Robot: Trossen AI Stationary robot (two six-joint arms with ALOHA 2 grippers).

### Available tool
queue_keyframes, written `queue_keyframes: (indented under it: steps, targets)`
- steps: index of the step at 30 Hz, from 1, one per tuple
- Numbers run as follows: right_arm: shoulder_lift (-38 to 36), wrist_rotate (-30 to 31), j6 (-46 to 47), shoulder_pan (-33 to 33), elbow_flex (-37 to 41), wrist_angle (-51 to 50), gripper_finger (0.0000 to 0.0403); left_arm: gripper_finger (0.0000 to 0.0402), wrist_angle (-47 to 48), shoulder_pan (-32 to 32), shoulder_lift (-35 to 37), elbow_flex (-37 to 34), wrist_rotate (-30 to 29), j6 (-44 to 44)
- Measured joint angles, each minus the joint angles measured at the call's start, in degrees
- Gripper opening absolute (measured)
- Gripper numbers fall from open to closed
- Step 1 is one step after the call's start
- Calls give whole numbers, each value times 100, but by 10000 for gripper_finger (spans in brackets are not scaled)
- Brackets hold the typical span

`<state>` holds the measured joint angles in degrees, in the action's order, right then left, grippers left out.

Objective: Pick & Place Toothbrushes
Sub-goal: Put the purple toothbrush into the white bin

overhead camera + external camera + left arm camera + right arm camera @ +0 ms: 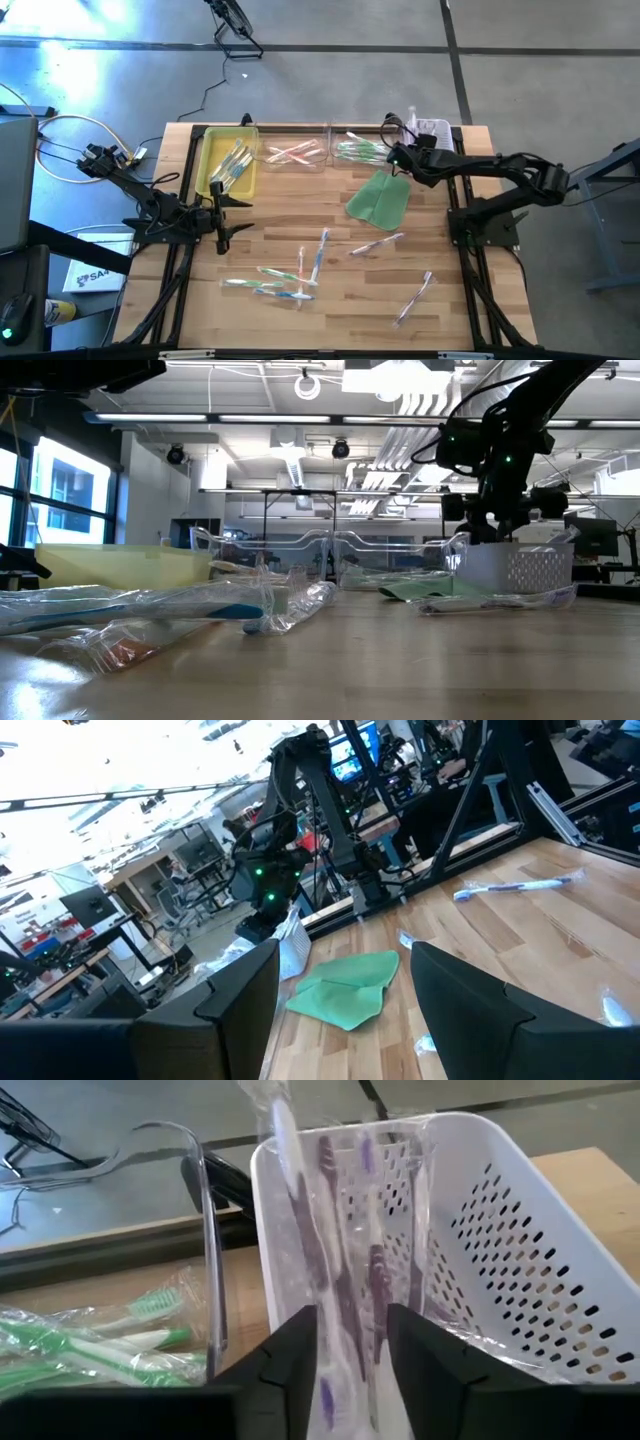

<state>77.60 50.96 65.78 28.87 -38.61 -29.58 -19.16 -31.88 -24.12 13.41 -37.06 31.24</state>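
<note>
Several purple toothbrushes (340, 1260) in clear wrappers stand leaning in the white perforated basket (520, 1280) at the table's far right. My right gripper (350, 1315) hangs over that basket (432, 128), slanting down, open, with the wrapped purple toothbrushes in the gap between its fingers. Green toothbrushes (90, 1345) lie in the clear tray beside it. Several loose toothbrushes (300, 272) lie flat mid-table. My left gripper (238, 215) waits open at the left, touching nothing. My right gripper stands with one finger (290, 1350) on either side of a wrapped purple toothbrush (345, 1330) whose upper end leans on the basket's far wall. Whether the fingers touch the wrapper I cannot tell.
A yellow tray (228, 165) with toothbrushes and a clear tray of pink ones (295, 153) stand along the far edge. A flat green cloth (380, 200) lies near the right gripper. Two more toothbrushes (378, 243) (415, 297) lie toward the near right.
</note>
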Motion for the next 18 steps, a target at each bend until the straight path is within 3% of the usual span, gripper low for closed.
queue_keyframes:
  steps: [4,18]
  targets:
    - [0,-172,-5,74,0,-38,126,220,0,0,-2,0,0,-2]
    - [-485,-318,-690,-370,0,385,74,220,-2,0,-1,0,-7,-2]
